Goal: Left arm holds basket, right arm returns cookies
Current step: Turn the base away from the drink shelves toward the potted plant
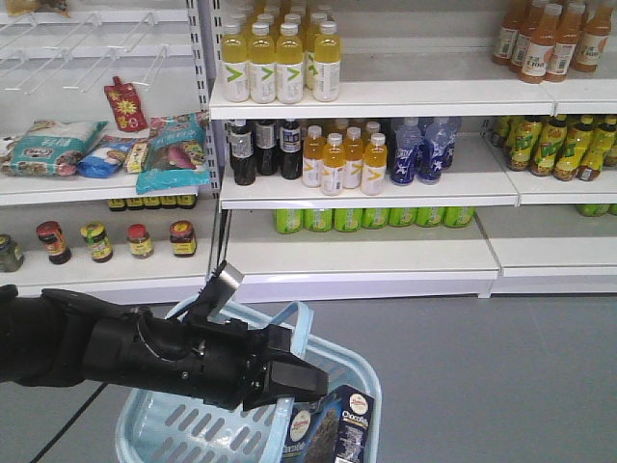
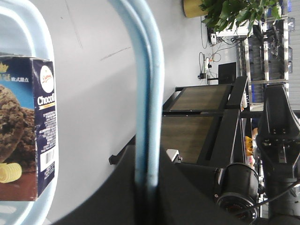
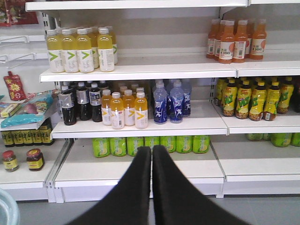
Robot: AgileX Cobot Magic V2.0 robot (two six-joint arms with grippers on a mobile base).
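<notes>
stocked shelves (image 1: 366, 201) behind basket (image 1: 145, 417) with cookies (image 1: 337, 429)

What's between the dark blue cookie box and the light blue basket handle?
In the left wrist view, mostly the light blue plastic basket's rim and bare grey floor.

The bottom edge crops the cookies (image 1: 333, 429) and basket (image 1: 164, 424); the left arm (image 1: 145, 352) hides part of the handle (image 1: 301, 323).
</notes>
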